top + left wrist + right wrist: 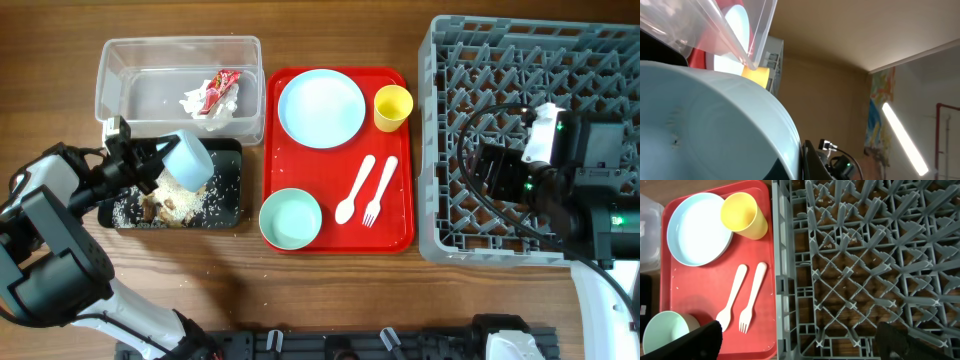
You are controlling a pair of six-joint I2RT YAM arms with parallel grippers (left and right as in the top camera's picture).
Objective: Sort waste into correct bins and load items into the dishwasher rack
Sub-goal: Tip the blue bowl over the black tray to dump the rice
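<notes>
left arm: reaches in from the counter's (330, 285) left edge, angled toward the black tray (228, 195), wrist turned so that its load is tipped.
left claw (158, 165): clenched on the rim of the tipped bowl (190, 158).
tipped bowl: pale blue, held on its side above the far right part of the black tray, mouth toward the tray. It fills most of the left wrist view (715, 130).
food scraps (180, 200): a brownish-white heap in the black tray, just under the tipped bowl. Loose grains are scattered over the tray floor.
clear tub (150, 85): behind the black tray, its near wall just beside the tray's far edge.
napkin (195, 100): crumpled white, in the right half of the clear tub.
wrapper (220, 88): red and shiny, in the clear tub, touching the napkin.
red tray (340, 160): flat on the counter between the two bins and the rack (470, 60).
plate (321, 109): pale blue, on the far part of the red tray.
cup (392, 107): yellow, upright, just right of the plate.
spoon (353, 190): white, on the red tray, heads toward the near edge, beside the fork (379, 190).
second bowl (291, 218): mint, upright in the red tray's near left corner.
right arm: poised over the near right part of the rack, wrist pointing down at the lattice.
right claw (800, 347): released, fingers spread wide, nothing between them.
</notes>
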